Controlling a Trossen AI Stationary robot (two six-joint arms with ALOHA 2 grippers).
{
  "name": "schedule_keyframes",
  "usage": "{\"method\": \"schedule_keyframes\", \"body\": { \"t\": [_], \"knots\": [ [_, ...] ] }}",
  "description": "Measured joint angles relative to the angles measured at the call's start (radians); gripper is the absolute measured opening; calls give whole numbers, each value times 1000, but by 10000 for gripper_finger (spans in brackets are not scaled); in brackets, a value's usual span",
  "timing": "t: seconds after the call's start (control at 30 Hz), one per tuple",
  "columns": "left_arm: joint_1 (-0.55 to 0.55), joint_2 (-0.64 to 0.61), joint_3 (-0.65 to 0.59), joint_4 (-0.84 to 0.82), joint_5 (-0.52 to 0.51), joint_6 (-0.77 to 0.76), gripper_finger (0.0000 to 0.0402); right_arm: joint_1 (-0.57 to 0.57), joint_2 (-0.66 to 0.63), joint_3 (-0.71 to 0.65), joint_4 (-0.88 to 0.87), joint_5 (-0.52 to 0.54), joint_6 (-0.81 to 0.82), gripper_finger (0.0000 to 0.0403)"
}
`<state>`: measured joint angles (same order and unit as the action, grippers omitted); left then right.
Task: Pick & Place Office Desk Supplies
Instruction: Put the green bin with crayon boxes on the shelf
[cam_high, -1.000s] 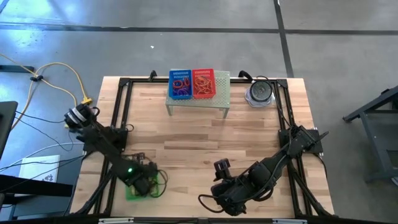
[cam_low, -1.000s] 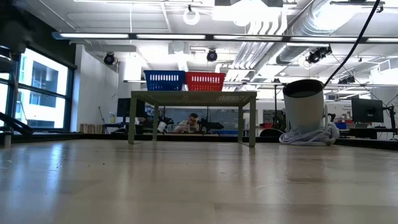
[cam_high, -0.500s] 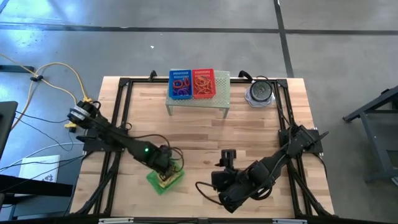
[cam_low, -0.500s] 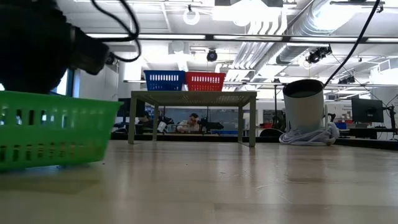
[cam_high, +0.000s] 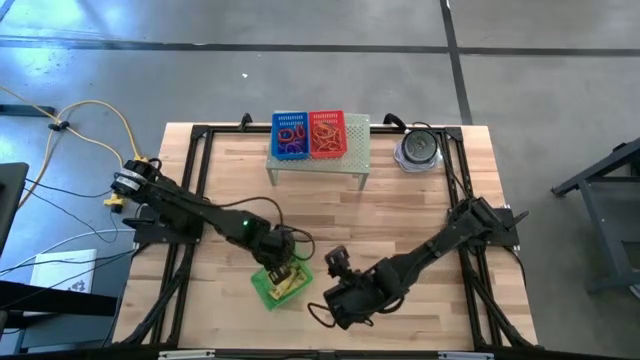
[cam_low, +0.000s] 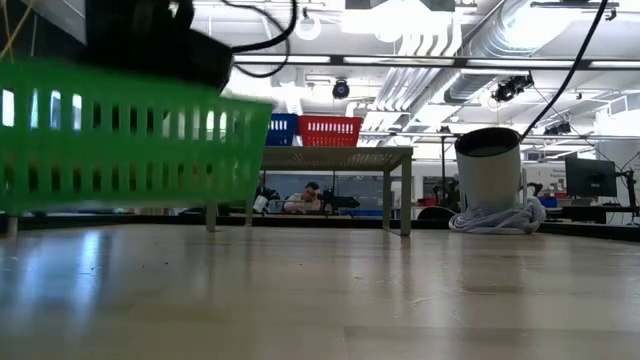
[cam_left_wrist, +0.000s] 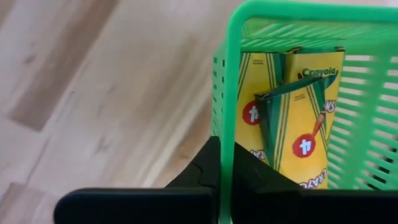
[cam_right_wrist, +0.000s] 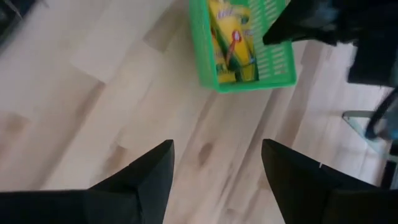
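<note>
A green mesh basket (cam_high: 281, 287) hangs over the table's near middle, large and close in the low view (cam_low: 130, 140). Inside it lie yellow crayon boxes (cam_left_wrist: 292, 118), also visible from the right wrist (cam_right_wrist: 231, 43). My left gripper (cam_high: 279, 266) is shut on the basket. My right gripper (cam_right_wrist: 214, 168) is open, just right of the basket (cam_right_wrist: 249, 62) and pointing toward it, touching nothing. Thin coloured loops fill the blue basket (cam_high: 290, 135) and the red basket (cam_high: 327, 134), which stand on the pale green stand (cam_high: 318, 162). My left gripper pinches the green basket's side wall at its rim (cam_left_wrist: 225, 118), one finger (cam_left_wrist: 208, 167) outside and the other inside. The fingers come from above, slanting down. The basket is lifted clear of the table and hangs below the gripper (cam_low: 150, 35), roughly level.
The stand sits at the table's far edge, middle. A grey round container (cam_high: 418, 148) with a coiled white cord stands at the far right (cam_low: 490, 180). Bare wood (cam_high: 400, 215) lies between the stand and both arms. People sit at desks in the room beyond.
My left gripper has carried the green basket from the near left corner rightward toward the table's near middle, and the basket has risen clear of the wood. My right arm has swung left toward the basket.
</note>
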<state>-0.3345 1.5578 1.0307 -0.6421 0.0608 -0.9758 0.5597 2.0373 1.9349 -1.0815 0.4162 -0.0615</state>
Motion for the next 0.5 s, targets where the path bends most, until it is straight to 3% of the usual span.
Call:
{"method": "schedule_keyframes", "body": {
  "t": [0.2,0.4,0.5],
  "knots": [
    [49,0,57,0,123,90,1,-50,0,-65,81,-60,-167,231],
    [73,0,78,-2,281,319,1,-58,0,-71,151,-102,-354,213],
    [78,0,78,3,297,390,1,-47,0,-71,202,-102,-448,201]
  ]
}}
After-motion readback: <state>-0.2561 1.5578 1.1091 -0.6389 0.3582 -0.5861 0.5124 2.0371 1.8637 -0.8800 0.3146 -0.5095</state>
